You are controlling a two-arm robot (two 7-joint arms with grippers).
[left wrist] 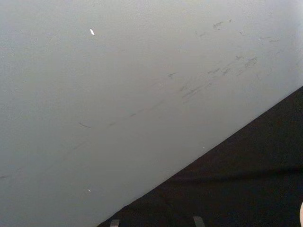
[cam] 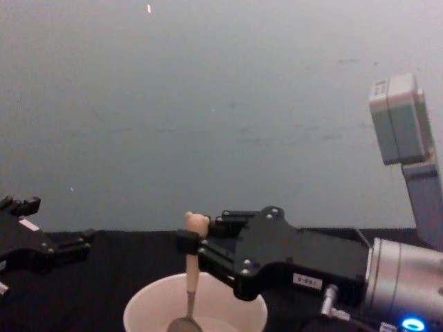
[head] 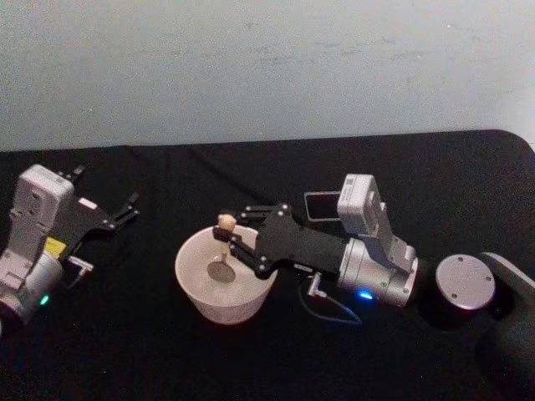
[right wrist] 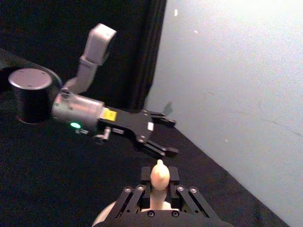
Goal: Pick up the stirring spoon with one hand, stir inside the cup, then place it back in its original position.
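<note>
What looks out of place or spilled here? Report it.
Nothing stands out: the right gripper holds the stirring spoon upright in the cup, which stands level with no spill; the left gripper sits open at the left.

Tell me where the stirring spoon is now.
In the head view, the stirring spoon stands upright in the cup, slightly left of centre, gripped below its knob by the right gripper.

Grey wall (head: 267,67), black tbl cloth (head: 125,351).

Bare table (head: 142,334) between left gripper (head: 105,190) and cup (head: 189,269), right gripper (head: 226,235) over cup, holder (head: 320,205) seemingly blocked behind it.
</note>
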